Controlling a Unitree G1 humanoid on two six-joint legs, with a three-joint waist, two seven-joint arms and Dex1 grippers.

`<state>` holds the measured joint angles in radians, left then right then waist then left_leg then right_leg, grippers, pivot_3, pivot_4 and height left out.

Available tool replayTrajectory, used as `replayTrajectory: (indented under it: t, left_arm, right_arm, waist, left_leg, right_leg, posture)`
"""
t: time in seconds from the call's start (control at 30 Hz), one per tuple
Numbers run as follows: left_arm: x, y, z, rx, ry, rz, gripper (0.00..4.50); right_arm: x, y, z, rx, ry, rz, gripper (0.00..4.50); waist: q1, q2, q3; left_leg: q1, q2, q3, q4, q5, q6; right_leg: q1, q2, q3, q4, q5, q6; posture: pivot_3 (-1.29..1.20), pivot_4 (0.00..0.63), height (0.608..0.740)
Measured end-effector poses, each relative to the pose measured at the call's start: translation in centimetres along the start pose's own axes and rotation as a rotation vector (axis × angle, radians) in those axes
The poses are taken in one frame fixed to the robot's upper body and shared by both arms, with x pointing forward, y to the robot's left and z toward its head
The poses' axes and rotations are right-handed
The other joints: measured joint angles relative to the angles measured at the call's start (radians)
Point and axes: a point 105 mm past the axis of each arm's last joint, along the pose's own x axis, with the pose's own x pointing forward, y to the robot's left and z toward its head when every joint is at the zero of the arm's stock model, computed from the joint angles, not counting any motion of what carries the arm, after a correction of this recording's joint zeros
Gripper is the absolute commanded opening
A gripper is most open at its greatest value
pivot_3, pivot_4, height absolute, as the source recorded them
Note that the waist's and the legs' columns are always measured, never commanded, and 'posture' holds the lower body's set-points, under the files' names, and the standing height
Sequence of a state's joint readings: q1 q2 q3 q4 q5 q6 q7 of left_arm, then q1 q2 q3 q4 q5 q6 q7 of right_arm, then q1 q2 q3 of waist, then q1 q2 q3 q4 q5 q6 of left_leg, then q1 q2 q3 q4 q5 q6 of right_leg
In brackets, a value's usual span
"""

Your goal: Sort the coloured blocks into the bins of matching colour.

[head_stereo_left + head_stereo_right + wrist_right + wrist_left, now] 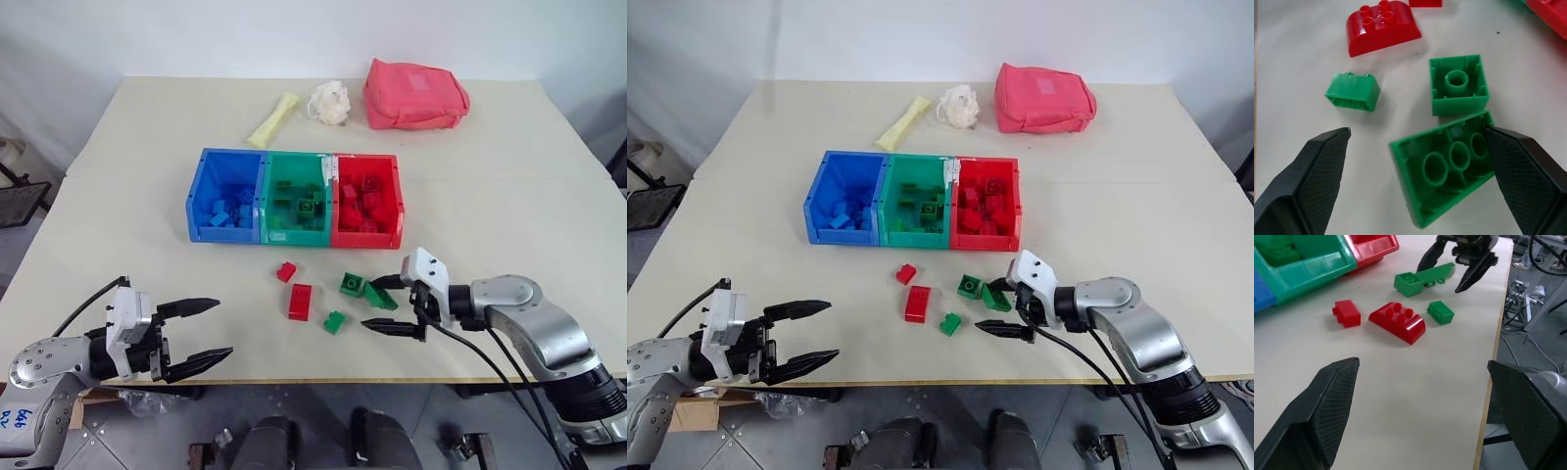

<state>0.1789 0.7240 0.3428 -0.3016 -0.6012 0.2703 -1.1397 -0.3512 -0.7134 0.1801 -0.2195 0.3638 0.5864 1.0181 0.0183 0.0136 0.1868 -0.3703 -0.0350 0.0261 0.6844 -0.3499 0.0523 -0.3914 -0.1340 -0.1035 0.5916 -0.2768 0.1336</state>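
Note:
Three joined bins stand mid-table: blue (pixel 223 235), green (pixel 297 236) and red (pixel 364 239), each holding blocks of its own colour. In front of them lie loose blocks: a small red one (pixel 285 271), a larger rounded red one (pixel 300 301), a square green one (pixel 352 284), a green wedge (pixel 380 296) and a small green one (pixel 334 321). My right gripper (pixel 372 304) is open and low over the table, its fingers on either side of the green wedge (pixel 1447 171). My left gripper (pixel 223 328) stands open with nothing in it near the front left edge, pointing toward the blocks.
At the back of the table lie a red fabric pouch (pixel 414 94), a white crumpled wad (pixel 331 102) and a yellow wrapper (pixel 272 119). The table's front edge runs just below both grippers.

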Motion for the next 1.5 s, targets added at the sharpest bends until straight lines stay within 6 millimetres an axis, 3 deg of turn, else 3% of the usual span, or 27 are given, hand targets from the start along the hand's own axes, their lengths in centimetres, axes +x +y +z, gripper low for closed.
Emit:
replayTrajectory:
  t: [0.17,0.2,0.5,0.7,0.9,1.1,1.23,1.5]
  left_arm:
    - [0.1,0.2,0.2,0.009,-0.007,0.010,4.50]
    - [0.1,0.3,0.3,0.014,-0.009,0.012,4.50]
    - [0.3,1.3,0.5,0.032,-0.030,0.023,4.50]
    - [0.7,2.0,0.3,0.033,-0.044,0.025,4.50]
    - [1.0,2.5,0.3,0.045,-0.057,0.021,4.50]
    - [1.6,2.9,0.5,0.061,-0.067,0.012,4.50]
    - [1.8,3.4,0.5,0.069,-0.074,0.016,4.50]
    - [2.5,3.9,0.6,0.083,-0.086,0.015,4.50]
  right_arm:
    - [0.0,-0.2,0.1,-0.002,-0.001,-0.007,2.63]
    - [0.0,-0.2,0.1,-0.001,-0.001,-0.008,2.58]
    - [0.0,-0.3,0.4,-0.002,-0.006,-0.010,2.58]
    - [-1.1,-0.8,3.0,-0.050,-0.058,-0.041,2.58]
    - [-1.5,-1.0,3.5,-0.055,-0.060,-0.049,2.58]
    - [-1.6,-1.9,7.5,-0.160,-0.132,-0.068,2.58]
    - [-0.8,-2.6,9.8,-0.201,-0.197,-0.063,2.58]
    - [4.1,-5.1,14.4,-0.289,-0.313,-0.069,2.58]
  waist:
    - [-0.007,0.000,0.000]
    - [-0.008,0.000,0.000]
    - [-0.013,0.000,0.000]
    - [-0.016,0.000,0.000]
    - [-0.018,0.000,0.000]
    - [-0.020,0.001,0.000]
    - [-0.021,0.001,0.000]
    - [-0.027,0.001,0.000]
  left_leg:
    - [0.000,0.000,0.000,0.000,0.000,0.000]
    - [0.000,0.000,0.000,0.000,0.000,0.000]
    - [0.000,0.000,0.000,0.000,0.000,0.000]
    - [-0.001,0.000,0.000,0.000,0.000,0.000]
    - [-0.001,0.000,0.000,0.000,0.000,0.000]
    - [-0.001,0.000,0.000,0.000,0.000,0.000]
    - [-0.001,-0.001,0.001,0.000,0.000,0.000]
    - [-0.001,-0.002,0.002,0.000,0.000,0.001]
  right_leg:
    - [0.000,0.000,0.000,0.000,0.000,-0.001]
    - [0.000,0.000,0.000,0.000,0.000,-0.001]
    - [-0.001,0.001,0.000,0.001,0.000,0.000]
    - [-0.001,0.001,-0.001,0.001,0.000,0.000]
    - [-0.001,0.001,-0.001,0.001,0.000,0.000]
    - [-0.002,0.001,0.000,0.002,0.000,0.000]
    - [-0.002,0.002,-0.001,0.003,0.000,0.000]
    - [-0.005,0.003,-0.002,0.009,0.000,-0.001]
  posture:
    - [0.00,0.150,0.740]
    - [0.00,0.150,0.740]
    - [0.00,0.150,0.740]
    - [0.00,0.150,0.740]
    - [0.00,0.150,0.740]
    - [0.00,0.150,0.740]
    - [0.00,0.150,0.740]
    - [0.00,0.150,0.740]
